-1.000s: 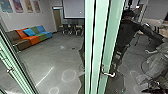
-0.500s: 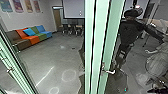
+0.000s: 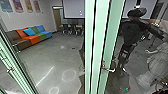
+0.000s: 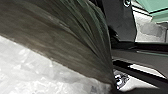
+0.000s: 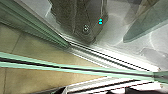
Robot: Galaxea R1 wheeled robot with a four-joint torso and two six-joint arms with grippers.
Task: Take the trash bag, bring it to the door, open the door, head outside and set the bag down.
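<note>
In the left wrist view, the dark, thin plastic trash bag (image 4: 57,41) looks slack, its many creases narrowing towards one gathered end. Lifting it and bringing it to the pale-green-framed glass door (image 3: 112,32) with a silver lever handle (image 3: 109,70) seem done; whether the doorway is open enough is unclear. Going out and setting down likely remain. Each end effector's opening and hold: cannot tell

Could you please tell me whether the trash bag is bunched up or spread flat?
Bunched at one end: in the left wrist view, the dark trash bag has long folds that run together and narrow. Whether its mouth is shut, I cannot tell.
</note>
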